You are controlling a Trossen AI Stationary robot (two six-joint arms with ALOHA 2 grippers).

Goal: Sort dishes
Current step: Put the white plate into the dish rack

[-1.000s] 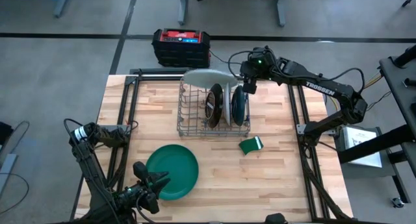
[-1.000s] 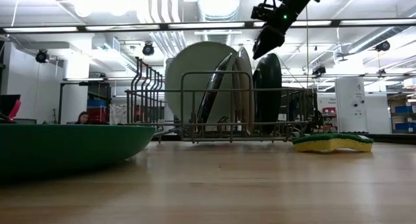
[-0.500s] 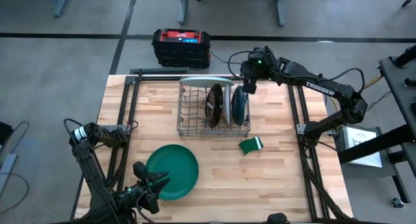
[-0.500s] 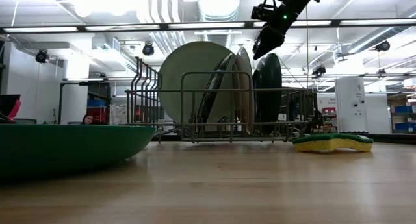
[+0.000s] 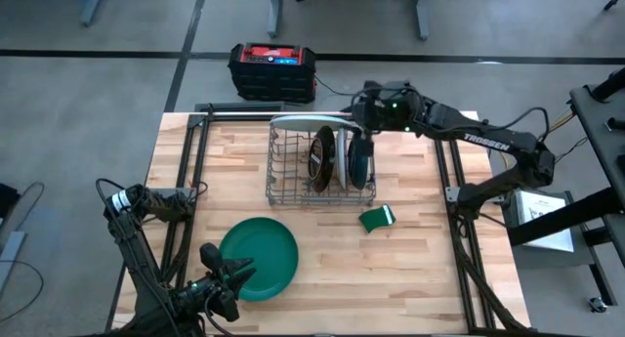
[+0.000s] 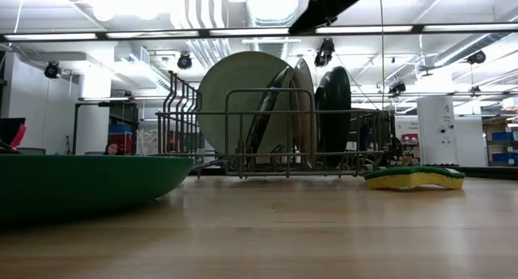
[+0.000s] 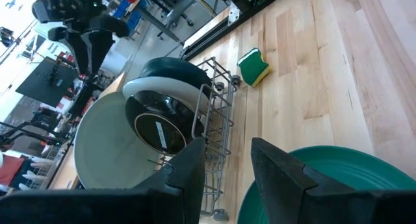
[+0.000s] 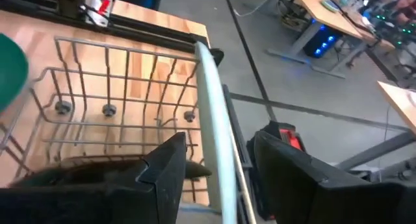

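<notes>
The grey wire rack holds the large pale blue-white plate on edge at its far end. The dark red-brown plate, a thin white plate and the dark teal plate also stand on edge in it. The bright green plate lies flat on the table near the front. My right gripper is open above the pale plate's right end. Its fingers stand on either side of the plate's rim without touching it. My left gripper is open and empty at the green plate's near left edge.
A small green and yellow sponge lies on the table right of the rack's near corner. A black and red box sits beyond the table's far edge. Bare wood lies right of the green plate.
The large pale plate has tipped from a lean to nearly upright at the rack's far end. My right gripper has gone up and toward the table's far left, from beside the teal plate to above the pale plate's rim, and is now at the top of the low view.
</notes>
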